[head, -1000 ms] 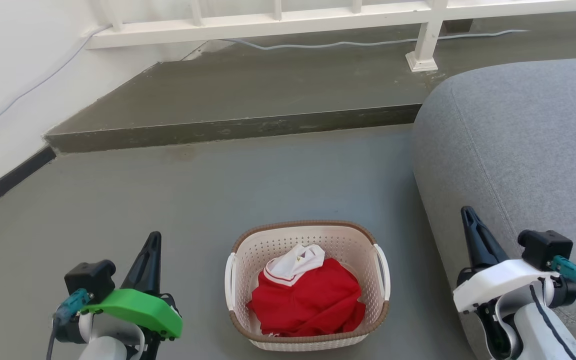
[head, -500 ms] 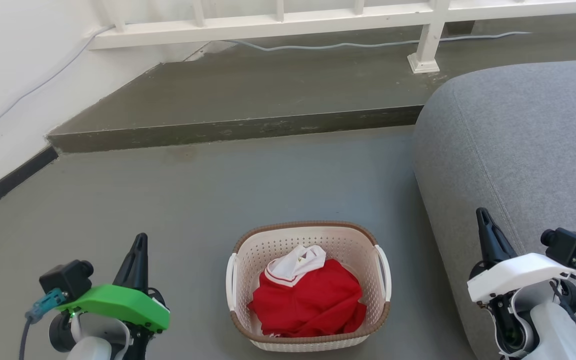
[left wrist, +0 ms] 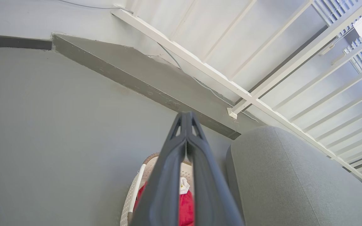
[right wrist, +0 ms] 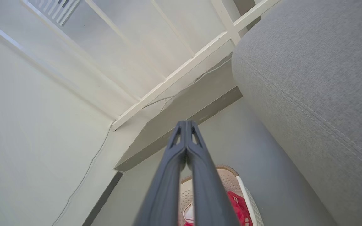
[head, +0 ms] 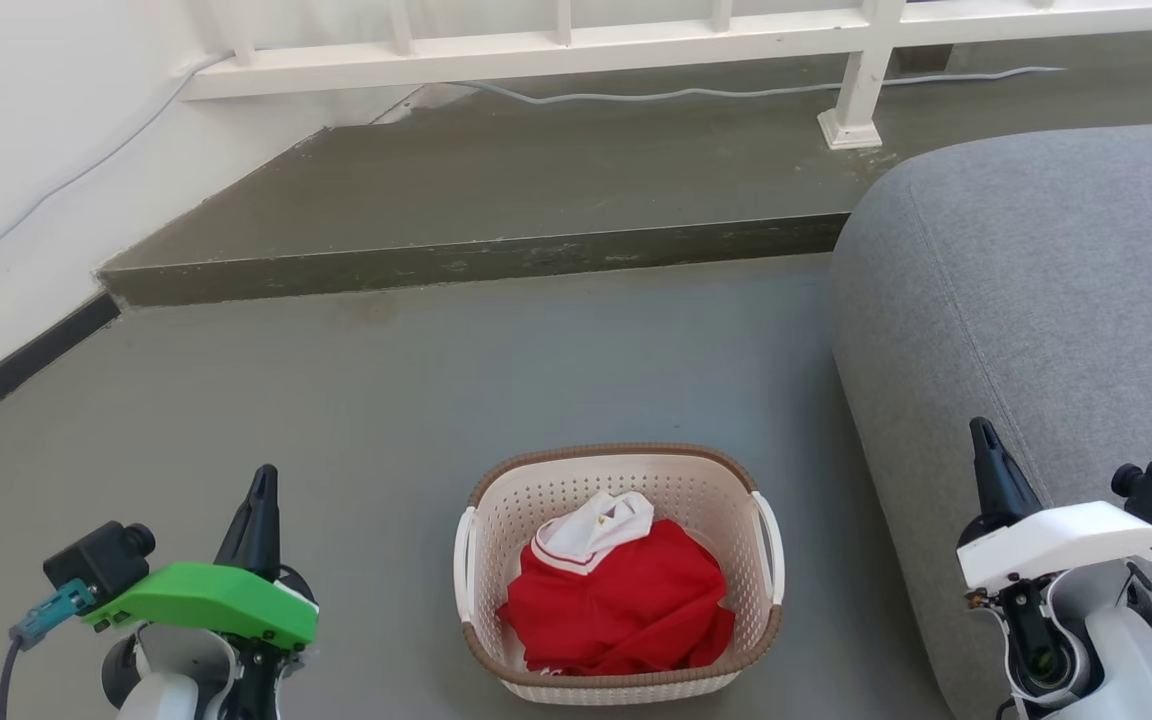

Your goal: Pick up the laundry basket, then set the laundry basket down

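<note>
The laundry basket (head: 619, 460), cream with a brown rim and white side handles, stands on the grey floor at the bottom centre of the head view and holds a red and white garment (head: 616, 595). My left gripper (head: 261, 482) is shut and empty, well to the basket's left. To the basket's right, beside the sofa, my right gripper (head: 982, 435) is shut and empty too. In the left wrist view the shut left gripper (left wrist: 186, 116) hides part of the basket (left wrist: 137, 185). The right wrist view has the right gripper (right wrist: 185, 124) hiding part of the basket (right wrist: 228, 174).
A grey sofa (head: 1046, 300) fills the right side, close to the basket and the right arm. A raised dark step (head: 476, 255) runs across behind the open floor, with a white railing (head: 556, 45) and a cable beyond. A white wall (head: 6, 170) stands at the left.
Both grippers have moved outward and slightly down, away from the basket: the left one leftward, the right one rightward. The basket has stayed in place. The camera has shifted slightly.
</note>
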